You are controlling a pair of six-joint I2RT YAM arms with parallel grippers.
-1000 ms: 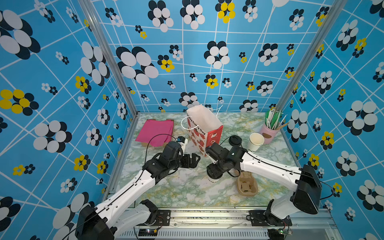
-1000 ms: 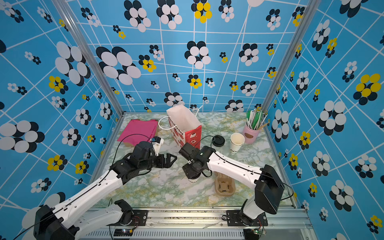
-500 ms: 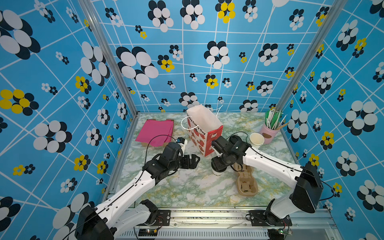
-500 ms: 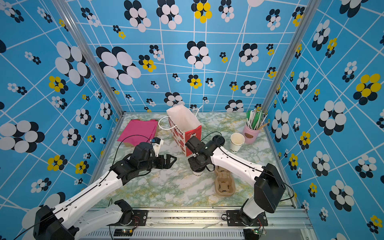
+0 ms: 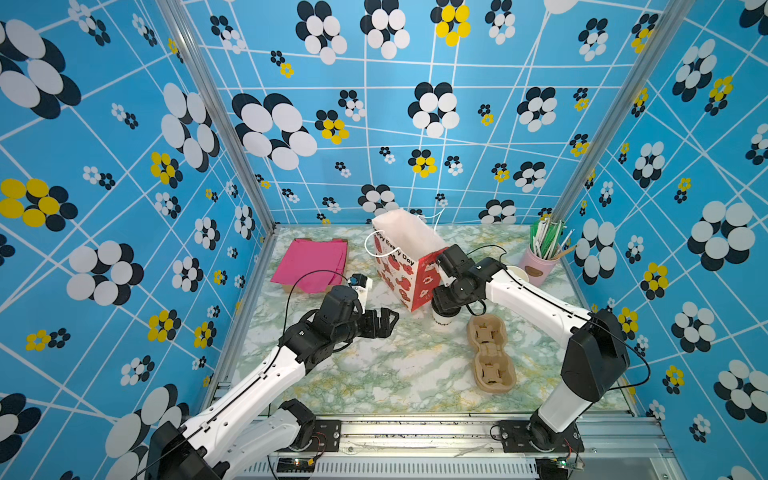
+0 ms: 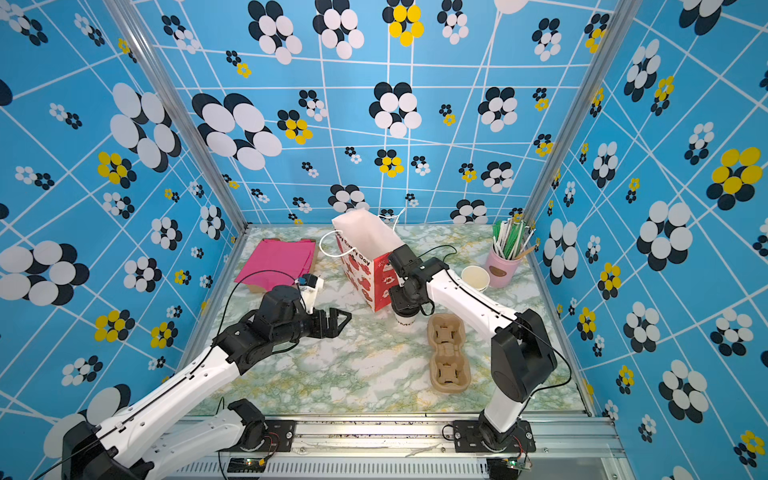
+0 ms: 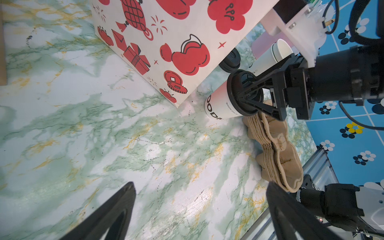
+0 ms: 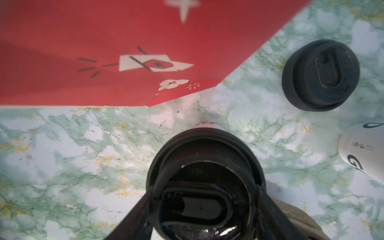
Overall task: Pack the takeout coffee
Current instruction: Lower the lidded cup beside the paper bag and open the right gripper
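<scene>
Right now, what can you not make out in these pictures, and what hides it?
- takeout coffee: in both top views the right gripper covers its lid.
- Its lettering: the left wrist view shows only part; the rest curves away.
- loose black lid: hidden behind the right arm in both top views.
- gift bag: its own walls hide the bottom inside.

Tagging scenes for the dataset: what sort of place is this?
Likely a staged robot test cell dressed as a café counter, not a real shop: printed flower-pattern walls on an aluminium frame, a marble-look tabletop, and props such as the takeout coffee, pulp cup carrier and gift bag.
</scene>
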